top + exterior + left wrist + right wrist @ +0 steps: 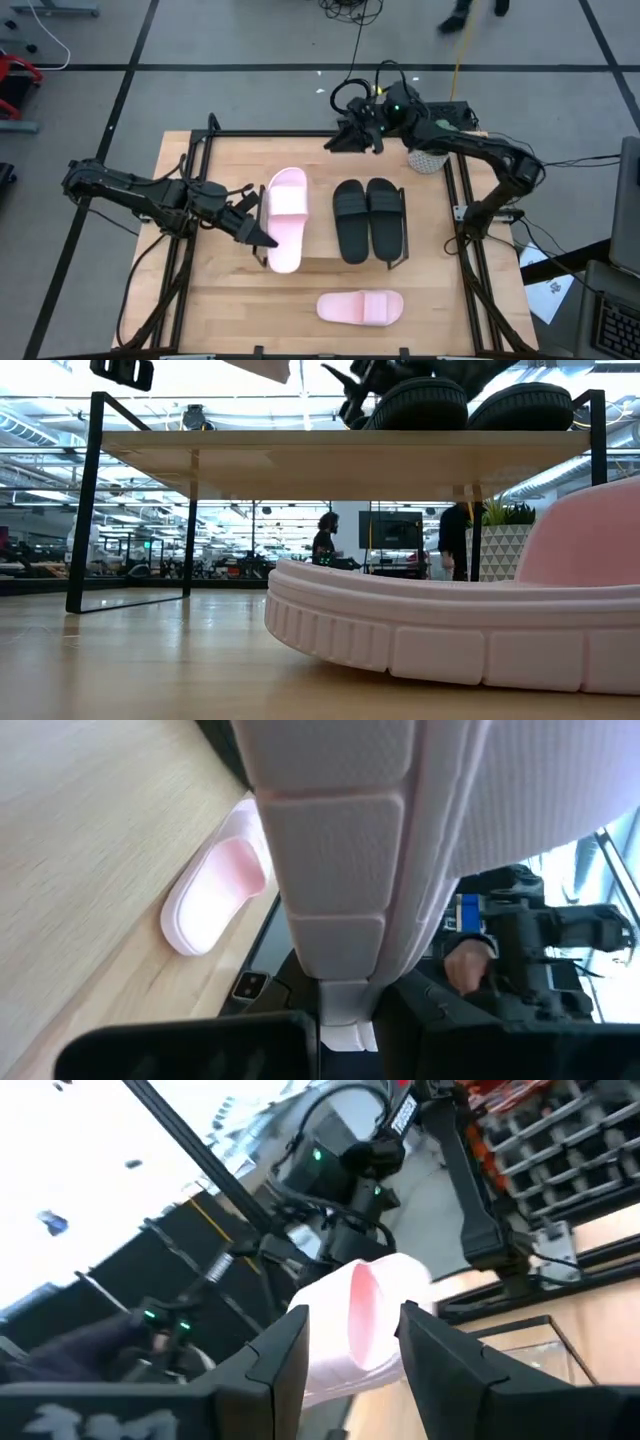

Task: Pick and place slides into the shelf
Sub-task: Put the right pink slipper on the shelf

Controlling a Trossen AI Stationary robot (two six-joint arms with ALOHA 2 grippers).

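Note:
One pale pink slide (285, 220) hangs above the shelf's (430, 250) left half with my left gripper (258, 230) shut on it. In the low view its edge (265, 368) shows well above the shelf board (340, 455). The black pair (368, 218) lies sole down on the shelf's right half. The other pink slide (360, 307) lies on the table by the near edge. My right gripper (340, 140) hovers open past the shelf's far edge and holds nothing; its wrist view looks past both fingers at the held slide (375, 1315). My left gripper pinches the pink slide's thick sole rim (335, 1005) between its two fingers, on the slide's left side toward the heel (268, 240). The fingers reach in roughly level from the table's left, across the slide. The slide hangs clear of the shelf, strap side up.
A white patterned pot (428, 160) stands at the table's far right beside the right arm. The shelf's thin black legs (85, 510) rise from the table. Cables and an arm mount sit beyond the far edge. Bare wood lies left of the near pink slide.

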